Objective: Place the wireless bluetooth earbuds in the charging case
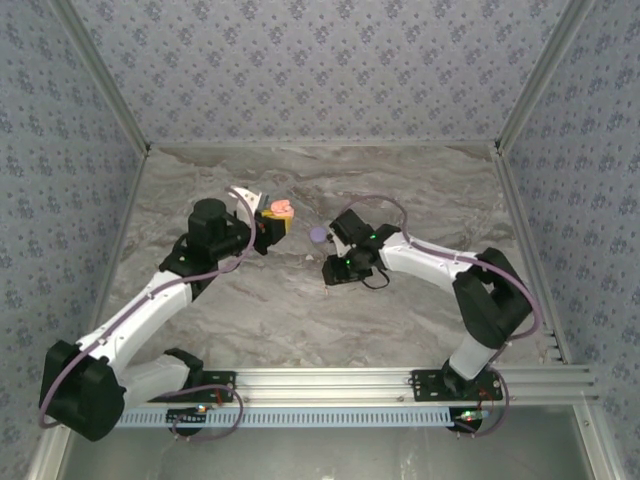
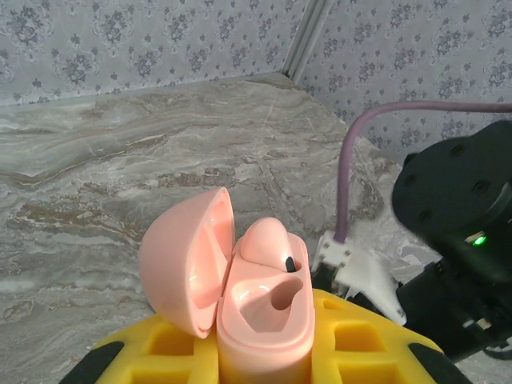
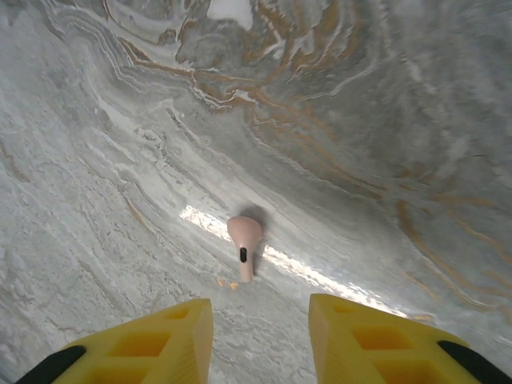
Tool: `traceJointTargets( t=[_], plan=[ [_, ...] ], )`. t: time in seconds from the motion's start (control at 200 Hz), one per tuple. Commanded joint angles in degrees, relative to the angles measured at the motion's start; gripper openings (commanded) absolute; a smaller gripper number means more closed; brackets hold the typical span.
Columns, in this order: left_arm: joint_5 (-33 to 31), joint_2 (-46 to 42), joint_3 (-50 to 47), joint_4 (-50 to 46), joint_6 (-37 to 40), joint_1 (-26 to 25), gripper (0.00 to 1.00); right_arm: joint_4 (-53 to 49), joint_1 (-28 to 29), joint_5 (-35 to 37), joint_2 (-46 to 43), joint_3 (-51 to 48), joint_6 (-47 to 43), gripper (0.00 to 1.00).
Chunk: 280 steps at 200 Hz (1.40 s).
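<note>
The left hand pinches the pink charging case, which stands upright with its lid swung open and one pink earbud seated inside, bulb up. Apart from the case, a second pink earbud lies flat on the bench, its stem pointing back toward the gap of the spread, empty right hand.

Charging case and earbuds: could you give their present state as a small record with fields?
charging case: pink, lid open, clamped in left gripper
seated earbud: pink, in one slot; other slot empty
loose earbud: pink, lying on marble table
right gripper: open, loose earbud ahead of its fingers, untouched
</note>
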Motion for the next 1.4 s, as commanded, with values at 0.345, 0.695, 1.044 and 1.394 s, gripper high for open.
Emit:
traceJointTargets(
  t=[0.345, 0.695, 1.044, 1.394],
  plan=[
    [-1.07, -2.91, -1.23, -1.64, 0.40, 0.35, 0.00, -2.36, 3.74, 3.33, 7.70, 5.23, 1.77, 0.31],
    [-1.03, -3.10, -1.67, -1.64, 0.40, 0.36, 0.00, -3.33, 4.50, 4.05, 10.92, 7.48, 1.96, 0.28],
    [-1.16, -3.35, -2.02, -1.64, 0.40, 0.38, 0.00, -4.53, 4.68, 7.21, 11.97, 7.62, 2.63, 0.22],
    [-1.16, -3.27, -1.95, -1.49, 0.14, 0.35, 0.00, -6.49, 2.35, 11.72, 9.55, 4.04, 2.88, 0.16]
  ],
)
